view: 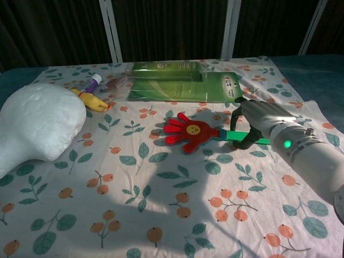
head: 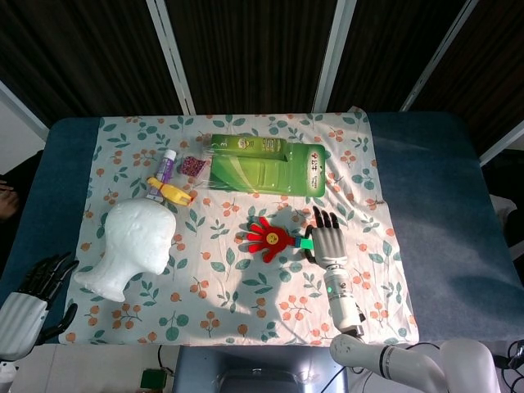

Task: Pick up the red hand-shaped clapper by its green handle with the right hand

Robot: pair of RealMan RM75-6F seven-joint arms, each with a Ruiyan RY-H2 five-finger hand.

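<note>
Right hand on the clapper's handle, mid-tabletop.
A floral cloth (head: 246, 311) covers the blue tabletop (head: 434, 205), with dark slatted panels behind. On it lie one white foam head (head: 135, 246), one green packet (head: 266, 164), one small tube (head: 167, 166), one yellow toy (head: 172, 191) and one red hand-shaped clapper (view: 188, 130) with a smiley on its palm, lying near the middle. The right hand (view: 255, 121) curls its fingers around the green handle (view: 236, 136). The left hand (head: 45, 278) hangs loosely spread at the tabletop's corner, holding nothing.
</note>
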